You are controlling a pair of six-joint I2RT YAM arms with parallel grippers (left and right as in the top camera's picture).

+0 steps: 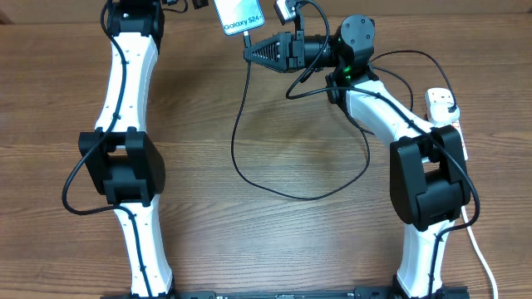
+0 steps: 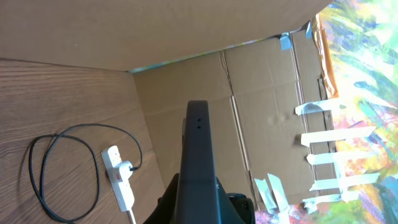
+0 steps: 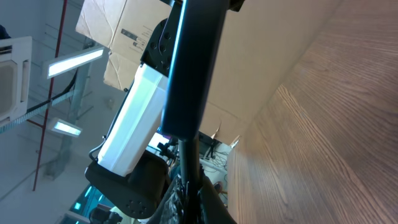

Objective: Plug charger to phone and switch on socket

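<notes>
Up at the far edge of the desk, held clear of the wood: the phone, screen up, lettering readable, top part cut off by the edge of the overhead view. Clamped on it from the left, as far as can be made out, the left claw, itself almost wholly outside that view. From the left wrist, only a dark narrow bar up the middle, most likely the phone edge-on, with the fingers impossible to tell apart from it.

Just below the phone's near edge, the right claw, closed on the tip end of the charger. Tip seated in the phone or merely touching it: impossible to tell. Visible just past the claw from above. From the right wrist, blurred to a dark bar with a thin cyan line down one side and a thin stem beneath.

From the claw onward, a wide slack loop of cable across the desk, ending at the socket near the right edge. Half covered by the right arm from overhead. Whole but tiny from the left wrist, with the charger's far end plugged into one outlet. Switch position too small to read. Trailing toward the near edge, a white cord, partly hidden behind the same arm.
</notes>
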